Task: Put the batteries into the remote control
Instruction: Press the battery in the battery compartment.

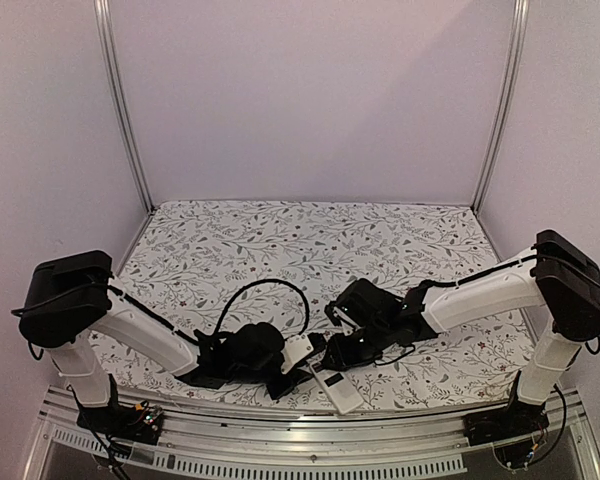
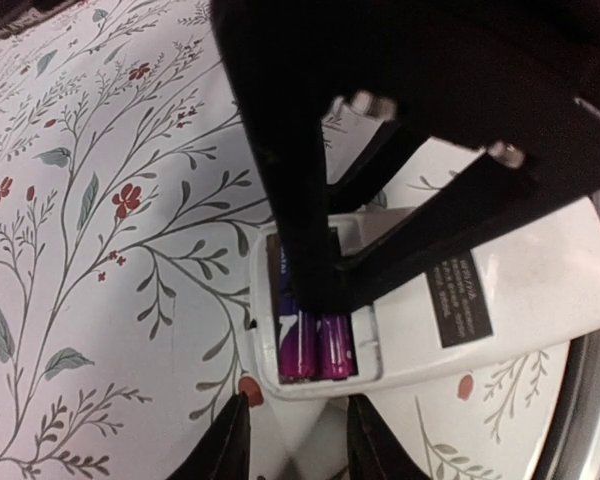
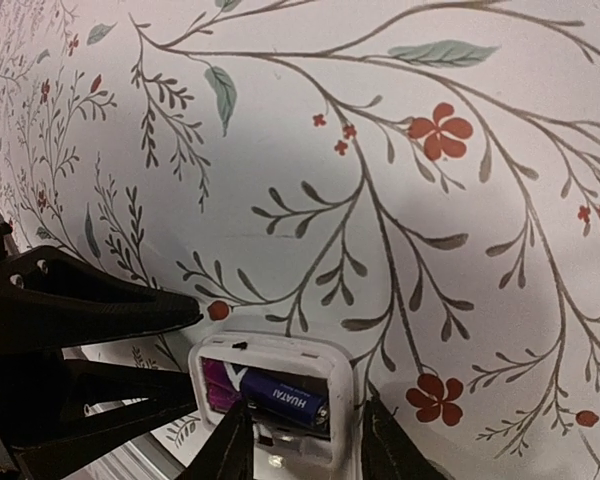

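The white remote control (image 1: 338, 390) lies back up at the near edge, its battery slot open. Two batteries, purple and blue in the wrist views (image 2: 320, 350), lie side by side in the slot. In the right wrist view the blue battery (image 3: 280, 392) looks slightly tilted. My right gripper (image 1: 330, 362) hangs over the slot end, jaws apart (image 3: 305, 440). One of its fingers (image 2: 310, 250) reaches down onto the batteries. My left gripper (image 1: 292, 378) grips the remote at the slot end. Its finger (image 3: 100, 305) shows beside the remote (image 3: 270, 352).
A small white flat piece (image 1: 298, 350) is part of the left gripper. The flowered cloth (image 1: 310, 240) covers the table. The metal rail (image 1: 280, 440) of the near edge runs just in front of the remote (image 2: 520, 300). A black cable (image 1: 250, 295) loops above the left wrist.
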Tool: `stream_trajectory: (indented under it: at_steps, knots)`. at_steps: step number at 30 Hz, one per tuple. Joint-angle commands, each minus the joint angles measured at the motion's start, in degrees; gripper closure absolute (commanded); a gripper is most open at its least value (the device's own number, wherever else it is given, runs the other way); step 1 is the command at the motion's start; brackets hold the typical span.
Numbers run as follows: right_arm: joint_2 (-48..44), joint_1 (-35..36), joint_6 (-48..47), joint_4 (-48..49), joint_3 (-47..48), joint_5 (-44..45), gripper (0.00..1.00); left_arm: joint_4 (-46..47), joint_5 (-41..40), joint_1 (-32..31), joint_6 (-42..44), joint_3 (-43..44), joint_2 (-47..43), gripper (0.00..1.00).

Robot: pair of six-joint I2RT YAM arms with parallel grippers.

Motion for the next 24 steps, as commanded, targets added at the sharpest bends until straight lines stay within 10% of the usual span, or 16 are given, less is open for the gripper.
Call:
stream_trajectory:
  at_steps: [1, 24]
  knots:
    - [-0.1, -0.6, 0.6, 2.7, 0.4, -1.5, 0.61, -0.3, -0.1, -0.2, 0.1, -0.9, 1.4, 0.67]
    - [-0.7, -1.5, 1.5, 2.2, -1.2, -1.6, 0.79, 0.1, -0.1, -0.3, -0.1, -0.8, 1.8, 0.67]
